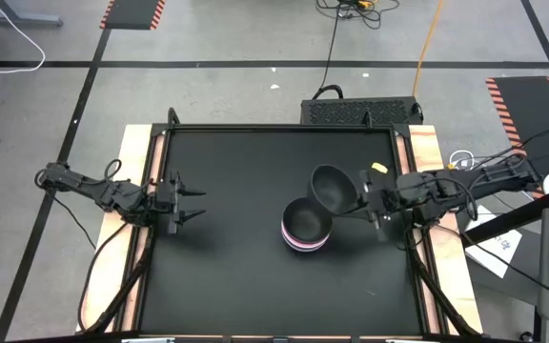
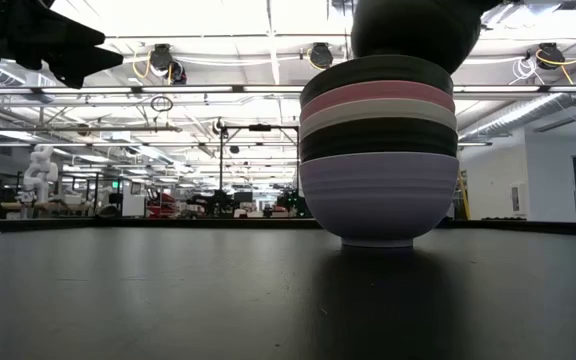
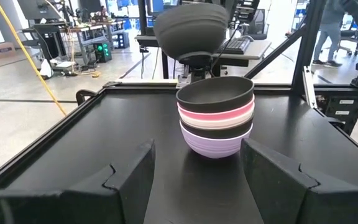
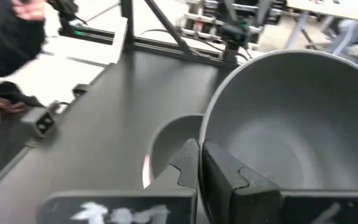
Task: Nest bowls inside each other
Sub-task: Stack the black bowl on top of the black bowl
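Observation:
A stack of several nested bowls stands on the black table, right of centre: lavender at the bottom, then black, white, pink and a black one on top. Its lavender base rests on the table. Just above and beyond it hangs another black bowl, with my right gripper shut on it. My left gripper stands open at the table's left side, level, pointing at the stack, with nothing between its fingers. My right gripper holds the black bowl by its rim on the side toward the table's right edge, one finger inside and one outside. It comes from the right, slanting slightly down. The bowl is lifted clear and tipped, its hollow facing the gripper.
A raised black frame and wooden edge strips run round the table. A grey box sits beyond the far edge. Bare table lies between my left gripper and the stack and along the near side.

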Available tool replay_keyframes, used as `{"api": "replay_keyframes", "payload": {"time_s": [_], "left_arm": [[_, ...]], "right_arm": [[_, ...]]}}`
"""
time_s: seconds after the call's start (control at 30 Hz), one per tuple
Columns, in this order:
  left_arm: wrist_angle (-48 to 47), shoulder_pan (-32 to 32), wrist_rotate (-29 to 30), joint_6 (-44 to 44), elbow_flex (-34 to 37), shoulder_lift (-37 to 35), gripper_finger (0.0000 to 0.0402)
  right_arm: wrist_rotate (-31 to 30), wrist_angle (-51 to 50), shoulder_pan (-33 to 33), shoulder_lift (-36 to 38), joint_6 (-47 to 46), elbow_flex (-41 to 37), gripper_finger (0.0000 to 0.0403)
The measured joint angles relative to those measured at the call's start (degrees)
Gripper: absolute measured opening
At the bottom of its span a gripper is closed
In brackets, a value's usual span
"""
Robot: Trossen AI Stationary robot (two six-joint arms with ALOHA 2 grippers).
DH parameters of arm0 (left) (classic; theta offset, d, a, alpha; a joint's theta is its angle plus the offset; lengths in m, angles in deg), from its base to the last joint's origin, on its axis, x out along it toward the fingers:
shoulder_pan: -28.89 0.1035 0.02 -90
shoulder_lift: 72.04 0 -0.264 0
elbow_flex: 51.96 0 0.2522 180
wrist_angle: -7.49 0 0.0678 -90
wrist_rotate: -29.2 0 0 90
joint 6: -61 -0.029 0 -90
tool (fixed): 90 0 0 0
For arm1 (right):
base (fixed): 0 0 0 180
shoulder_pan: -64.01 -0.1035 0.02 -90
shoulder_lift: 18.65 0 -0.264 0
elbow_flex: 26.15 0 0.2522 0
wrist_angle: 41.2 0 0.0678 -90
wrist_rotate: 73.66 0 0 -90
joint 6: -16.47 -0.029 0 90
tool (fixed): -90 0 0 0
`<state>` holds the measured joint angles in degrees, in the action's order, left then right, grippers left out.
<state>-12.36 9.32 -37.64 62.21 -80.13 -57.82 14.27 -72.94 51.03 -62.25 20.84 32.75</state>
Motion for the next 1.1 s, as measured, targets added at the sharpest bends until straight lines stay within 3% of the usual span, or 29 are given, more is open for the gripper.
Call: {"api": "replay_keyframes", "payload": {"time_s": [0.4,0.93,1.1], "left_arm": [[-0.2,0.0,0.5,0.4,0.0,0.0,0.0239],[-0.6,0.0,0.5,0.6,0.0,0.0,0.0239],[-0.8,0.0,0.5,0.6,0.0,0.0,0.0239]], "right_arm": [[8.2,10.7,-0.3,-10.1,-1.5,-0.2,0.0001],[8.1,-6.9,-0.2,-26.3,-3.3,14.3,0.0],[5.9,-7.8,-0.3,-29.7,-3.4,15.1,0.0]]}}
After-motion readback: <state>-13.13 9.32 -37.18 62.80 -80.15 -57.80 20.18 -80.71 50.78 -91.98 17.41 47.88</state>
